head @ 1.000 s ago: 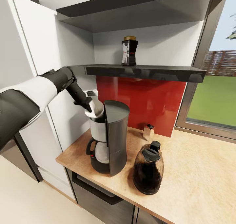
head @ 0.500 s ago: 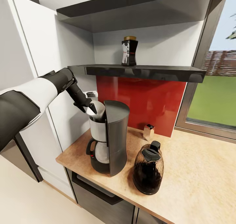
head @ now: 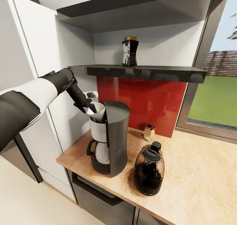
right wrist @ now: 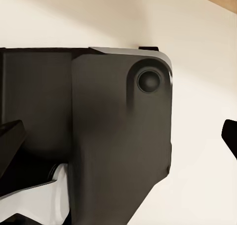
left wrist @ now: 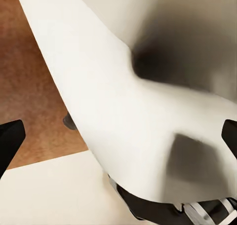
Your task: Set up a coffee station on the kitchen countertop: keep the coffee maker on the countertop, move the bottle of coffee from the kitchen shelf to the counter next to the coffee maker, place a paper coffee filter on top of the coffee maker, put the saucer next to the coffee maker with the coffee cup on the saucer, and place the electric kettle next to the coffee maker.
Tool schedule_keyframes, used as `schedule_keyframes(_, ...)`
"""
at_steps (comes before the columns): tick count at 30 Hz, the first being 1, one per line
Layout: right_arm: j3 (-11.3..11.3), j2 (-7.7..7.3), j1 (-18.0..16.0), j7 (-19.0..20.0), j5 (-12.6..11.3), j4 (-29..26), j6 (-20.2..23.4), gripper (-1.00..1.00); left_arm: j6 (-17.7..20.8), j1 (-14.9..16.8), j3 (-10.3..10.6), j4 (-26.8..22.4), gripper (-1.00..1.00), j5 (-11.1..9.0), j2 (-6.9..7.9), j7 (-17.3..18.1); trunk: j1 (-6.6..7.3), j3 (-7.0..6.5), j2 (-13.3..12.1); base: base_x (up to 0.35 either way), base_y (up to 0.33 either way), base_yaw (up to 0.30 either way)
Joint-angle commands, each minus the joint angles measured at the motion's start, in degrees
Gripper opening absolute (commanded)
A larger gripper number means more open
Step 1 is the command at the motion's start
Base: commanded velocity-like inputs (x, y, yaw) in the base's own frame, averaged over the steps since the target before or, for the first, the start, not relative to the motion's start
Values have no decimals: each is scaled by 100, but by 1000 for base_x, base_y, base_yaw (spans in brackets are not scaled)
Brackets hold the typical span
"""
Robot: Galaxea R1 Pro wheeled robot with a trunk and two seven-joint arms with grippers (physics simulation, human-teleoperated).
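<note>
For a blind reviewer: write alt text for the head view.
The left gripper has let go of the paper coffee filter at the top of the coffee maker on the countertop. The electric kettle stands beside it; the bottle of coffee sits on the kitchen shelf.

One coffee maker point(head: 110, 137) at centre, one kettle point(head: 148, 170) lower right of it, one coffee jar point(head: 130, 51) at upper centre, one white filter point(head: 96, 111) left of centre, one small shaker point(head: 149, 132) right of centre. Two black shelves: lower point(head: 141, 72) across the middle, upper point(head: 131, 8) along the top. One arm point(head: 39, 93) at left, one countertop point(head: 197, 175) at lower right
</note>
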State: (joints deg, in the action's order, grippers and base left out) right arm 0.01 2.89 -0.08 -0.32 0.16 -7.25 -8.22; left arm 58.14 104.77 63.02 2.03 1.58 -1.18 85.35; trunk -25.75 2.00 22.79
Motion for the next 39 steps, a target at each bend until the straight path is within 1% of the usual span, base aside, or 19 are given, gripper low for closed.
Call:
schedule_keyframes(1, -1, 1, -1, -3, 1, -4, -13, 100, 62, 8, 12, 18, 100, 17, -2, 52, -4, 13, 13, 0, 0, 0)
schedule_keyframes(17, 6, 4, -1, -3, 1, -4, -8, 100, 66, 149, -25, 17, 100, 17, 28, 44, -4, 13, 13, 0, 0, 0)
schedule_keyframes(29, 8, 12, -1, -3, 3, -4, -13, 100, 74, 482, -32, 17, 100, 17, 70, 35, -4, 13, 13, 0, 0, 0)
schedule_keyframes(32, 8, 11, -1, -3, 2, -4, -13, 100, 75, 573, -33, 19, 100, 17, 105, 28, -4, 13, 13, 0, 0, 0)
schedule_keyframes(39, 8, 10, -1, -3, 4, -4, -13, 100, 75, 675, -28, 23, 100, 17, 144, 26, -4, 13, 13, 0, 0, 0)
